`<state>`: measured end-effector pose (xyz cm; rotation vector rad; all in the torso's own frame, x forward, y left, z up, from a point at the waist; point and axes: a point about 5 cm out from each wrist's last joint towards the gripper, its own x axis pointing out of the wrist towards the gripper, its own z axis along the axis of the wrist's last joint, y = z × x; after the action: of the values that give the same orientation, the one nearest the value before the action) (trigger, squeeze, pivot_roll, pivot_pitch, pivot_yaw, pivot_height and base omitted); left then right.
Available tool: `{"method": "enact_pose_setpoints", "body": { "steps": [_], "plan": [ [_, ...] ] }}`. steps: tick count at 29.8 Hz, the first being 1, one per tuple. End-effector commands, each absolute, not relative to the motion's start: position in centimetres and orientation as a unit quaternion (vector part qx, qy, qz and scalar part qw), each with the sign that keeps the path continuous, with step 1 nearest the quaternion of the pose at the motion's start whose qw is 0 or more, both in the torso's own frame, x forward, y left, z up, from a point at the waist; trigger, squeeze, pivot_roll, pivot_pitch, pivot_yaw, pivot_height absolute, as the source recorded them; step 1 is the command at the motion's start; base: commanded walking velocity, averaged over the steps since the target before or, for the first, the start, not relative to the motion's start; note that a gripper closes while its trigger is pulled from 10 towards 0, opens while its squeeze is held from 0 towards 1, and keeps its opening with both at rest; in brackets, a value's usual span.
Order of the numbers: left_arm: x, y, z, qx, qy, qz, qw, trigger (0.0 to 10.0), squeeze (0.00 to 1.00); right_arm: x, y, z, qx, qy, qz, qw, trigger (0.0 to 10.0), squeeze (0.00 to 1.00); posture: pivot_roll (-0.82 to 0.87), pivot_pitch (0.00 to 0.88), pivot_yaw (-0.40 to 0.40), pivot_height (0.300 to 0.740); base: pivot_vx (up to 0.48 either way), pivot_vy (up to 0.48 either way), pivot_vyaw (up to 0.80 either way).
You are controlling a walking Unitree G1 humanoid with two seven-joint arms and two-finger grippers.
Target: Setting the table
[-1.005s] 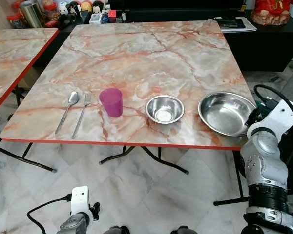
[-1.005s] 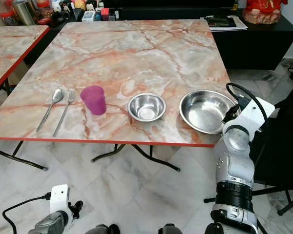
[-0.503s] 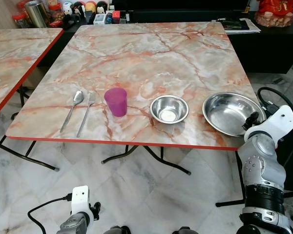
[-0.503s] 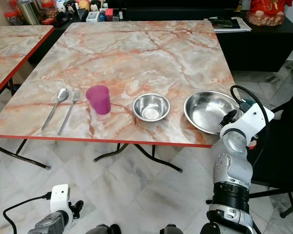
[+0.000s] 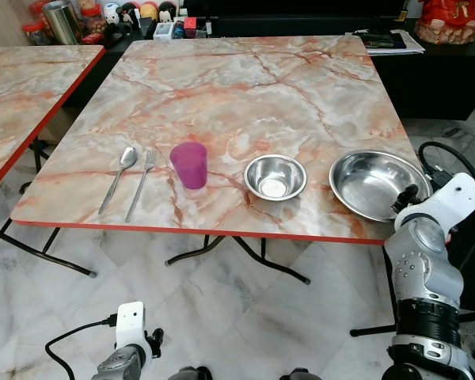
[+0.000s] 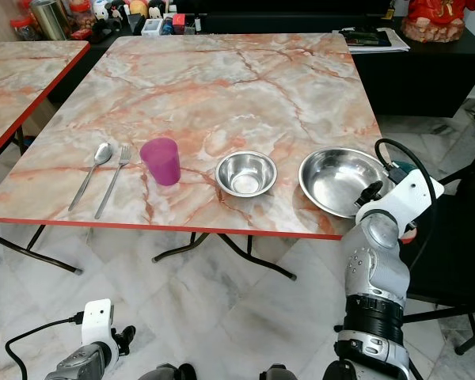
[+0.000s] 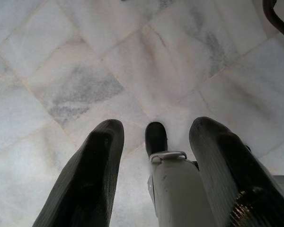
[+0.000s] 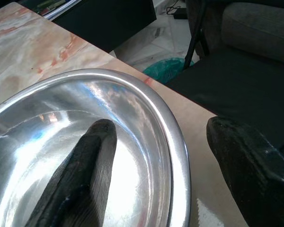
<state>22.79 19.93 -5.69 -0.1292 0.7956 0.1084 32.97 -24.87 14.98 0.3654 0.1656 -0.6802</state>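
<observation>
Marble-patterned table (image 5: 245, 87), red edging, pale marble floor (image 5: 245, 317)

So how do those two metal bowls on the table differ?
The big bowl is wider and shallower than the small bowl. The big bowl sits near the table's right edge with the right gripper open astride its rim, one finger inside; the small bowl sits nearer the middle, beside the purple cup, untouched. Both are shiny steel, upright and empty.

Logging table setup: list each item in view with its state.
Large steel bowl: upright, empty, rim between right pincer fingers.
Small steel bowl: upright, empty.
Purple cup: upright.
Spoon: flat.
Fork: flat, beside spoon.
Left pincer: open, over floor.
</observation>
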Motion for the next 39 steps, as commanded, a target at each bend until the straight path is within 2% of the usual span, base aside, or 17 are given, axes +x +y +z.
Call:
{"method": "enact_pose_setpoints", "body": {
  "steps": [1,14,27,37,38,39],
  "plan": [
    [22.6,20.1,-5.8,-0.056,0.394,0.050,0.916,10.0,0.00,33.0,-24.7,15.0,0.188,0.086,-0.332,0.920,10.0,0.00,-0.12,0.135,0.047,0.711,0.000,0.000,0.00],
    [22.4,19.9,-5.9,-0.058,0.398,0.046,0.914,10.0,0.00,33.0,-24.3,14.2,0.216,0.115,-0.333,0.911,10.0,0.00,-0.11,0.136,0.047,0.711,0.000,0.000,0.00],
    [22.4,20.0,-6.0,-0.059,0.398,0.047,0.914,10.0,0.00,33.2,-24.7,15.4,0.218,0.084,-0.335,0.913,10.0,0.00,-0.12,0.133,0.045,0.711,0.000,0.000,0.00],
    [22.4,19.8,-6.0,-0.058,0.399,0.044,0.914,10.0,0.00,33.3,-24.6,14.8,0.227,0.101,-0.337,0.908,10.0,0.00,-0.12,0.133,0.045,0.711,0.000,0.000,0.00],
    [22.4,19.8,-6.0,-0.058,0.400,0.045,0.914,10.0,0.00,33.3,-24.6,14.7,0.233,0.103,-0.338,0.906,8.3,0.00,-0.11,0.131,0.045,0.711,0.000,0.000,0.00],
    [22.4,19.8,-6.0,-0.057,0.400,0.045,0.914,10.0,0.00,33.4,-24.6,14.7,0.238,0.106,-0.339,0.904,4.4,0.00,-0.11,0.131,0.045,0.711,0.000,0.000,0.00]
  ]
}}
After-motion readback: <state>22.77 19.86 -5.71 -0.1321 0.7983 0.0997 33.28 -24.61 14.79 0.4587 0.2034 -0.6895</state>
